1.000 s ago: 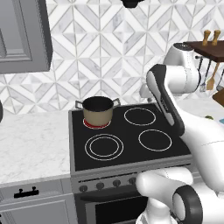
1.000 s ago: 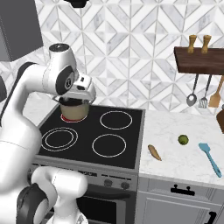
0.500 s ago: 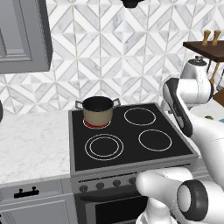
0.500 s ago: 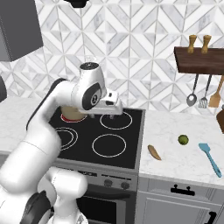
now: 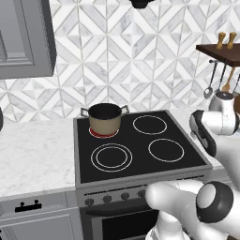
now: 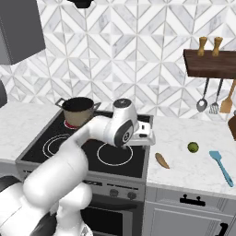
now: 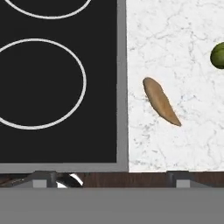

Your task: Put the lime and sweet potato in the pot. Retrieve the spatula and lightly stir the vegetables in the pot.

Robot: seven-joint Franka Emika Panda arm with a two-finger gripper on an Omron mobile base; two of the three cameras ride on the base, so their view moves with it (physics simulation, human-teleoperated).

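Note:
The tan pot [image 5: 105, 117] stands on the stove's back left burner, also seen from the other side as pot [image 6: 78, 109]. On the marble counter right of the stove lie the brown sweet potato [image 6: 161, 160], the small green lime [image 6: 193, 147] and the blue spatula [image 6: 221, 167]. My gripper [image 6: 146, 138] hovers over the stove's right edge, left of the sweet potato and apart from it. In the hand view the sweet potato [image 7: 161, 101] lies right of centre and the lime [image 7: 218, 55] sits at the right edge. My gripper [image 7: 109, 179] is open, with nothing between its fingers.
The black stove top [image 6: 41, 156] has several burners, and its grey edge [image 7: 122, 87] meets the marble counter [image 7: 175, 144]. A wooden shelf [image 6: 209, 63] with hanging utensils [image 6: 202, 104] is on the wall at the right. More counter [image 5: 33, 154] lies left of the stove.
My arm swung from over the pot to the right, reaching the stove's right edge near the sweet potato. The jaws spread wider on the way.

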